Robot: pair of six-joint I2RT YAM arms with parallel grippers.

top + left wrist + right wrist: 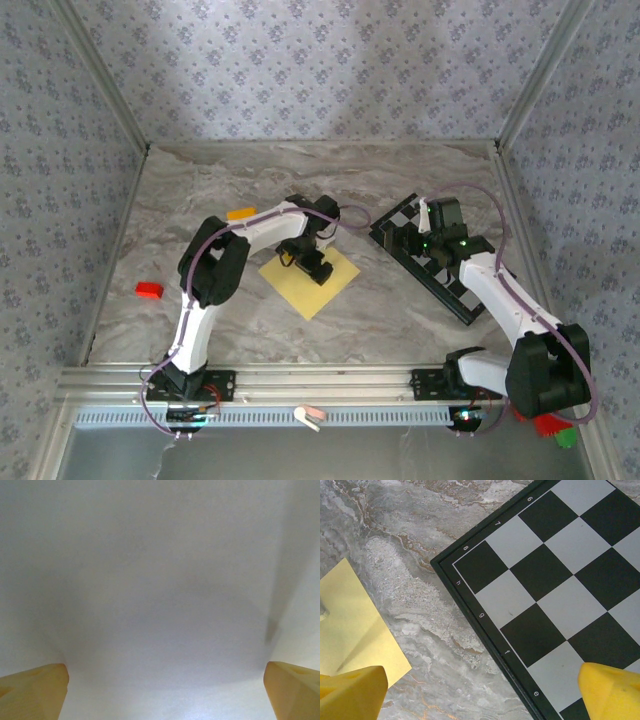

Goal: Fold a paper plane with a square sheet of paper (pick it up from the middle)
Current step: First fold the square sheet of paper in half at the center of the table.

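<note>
1. The sheet of paper (310, 300) lies flat on the table (200, 200), just left of the chessboard (555, 580).
2. The left gripper (313, 262), left of the chessboard, sits low over the sheet's middle, fingers spread, grasping nothing.
3. The right gripper (481, 672) hovers over the chessboard's edge, released and empty.

A lab test booth: wallpapered panels (300, 70), aluminium framing (330, 383), marble-look tabletop (300, 180).
</note>
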